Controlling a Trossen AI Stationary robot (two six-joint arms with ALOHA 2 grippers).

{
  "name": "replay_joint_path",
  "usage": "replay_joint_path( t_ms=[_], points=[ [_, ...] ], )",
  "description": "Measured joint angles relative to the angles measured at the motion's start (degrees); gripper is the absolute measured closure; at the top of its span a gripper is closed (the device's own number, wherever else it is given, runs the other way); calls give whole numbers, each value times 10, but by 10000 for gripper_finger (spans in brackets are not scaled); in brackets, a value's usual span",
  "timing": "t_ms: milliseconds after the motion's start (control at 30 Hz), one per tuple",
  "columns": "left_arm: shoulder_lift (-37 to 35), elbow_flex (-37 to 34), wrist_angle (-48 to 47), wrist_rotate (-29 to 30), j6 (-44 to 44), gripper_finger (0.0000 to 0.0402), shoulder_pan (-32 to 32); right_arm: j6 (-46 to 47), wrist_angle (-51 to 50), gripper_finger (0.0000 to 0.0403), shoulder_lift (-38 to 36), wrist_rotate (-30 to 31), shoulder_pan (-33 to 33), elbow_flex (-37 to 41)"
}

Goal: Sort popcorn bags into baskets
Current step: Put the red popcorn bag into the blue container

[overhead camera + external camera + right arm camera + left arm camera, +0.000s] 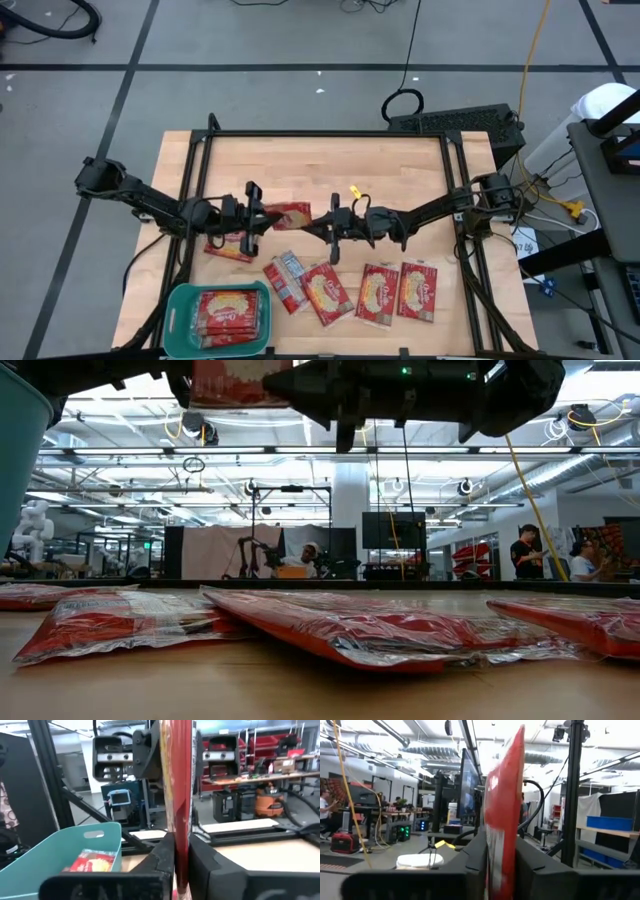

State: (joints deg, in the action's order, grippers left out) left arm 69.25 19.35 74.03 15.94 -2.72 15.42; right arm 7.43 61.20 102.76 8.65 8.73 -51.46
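Note:
One red popcorn bag [288, 215] hangs in the air over the table's middle, between my two grippers. My left gripper [266, 216] is shut on its left end and my right gripper [316, 222] on its right end. Each wrist view shows the bag edge-on [505, 810] [180, 780] between that arm's fingers. In the low view the bag [235, 380] hangs high above the table. The teal basket [180, 300] stands at the near left with several bags [232, 313] inside. My left gripper pinches the bag's left end [503, 855] between its two fingers, coming about level from the table's left. The bag stands roughly on edge, lifted clear of the table. My right gripper pinches the bag's right end [181, 845] between its two fingers, coming about level from the table's right, opposite the left gripper [150, 750]. The bag spans the gap between the two grippers, clear of the table.
Several more bags lie flat on the table: one under the left arm [230, 248] and a row along the near side [285, 278] [325, 292] [378, 293] [418, 290]. A black frame [330, 135] borders the work area. People stand in the room behind.

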Motion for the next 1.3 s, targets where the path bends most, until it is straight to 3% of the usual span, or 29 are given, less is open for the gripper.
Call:
replay_joint_path(
  t_ms=[367, 633, 800, 933, 1100, 1300],
  points=[
    [-17, 0, -16, 22, 0, 249, 1, 58, -90, 397, -2, -23, 1, 0],
    [-147, 0, -187, 72, -9, 220, 14, 113, -229, 397, -43, -116, -4, 0],
    [-235, 11, -290, 73, -58, 218, 40, 125, -265, 397, -66, -234, -21, 0],
    [-270, 83, -492, 83, -83, 218, 72, 179, -264, 397, -67, -363, -48, 0],
    [-230, 191, -718, 105, -139, 218, 117, 230, -283, 397, -66, -465, -80, 0],
    [-132, 232, -761, 131, -285, 217, 174, 283, -284, 397, -66, -569, -123, 0]
  ],
)
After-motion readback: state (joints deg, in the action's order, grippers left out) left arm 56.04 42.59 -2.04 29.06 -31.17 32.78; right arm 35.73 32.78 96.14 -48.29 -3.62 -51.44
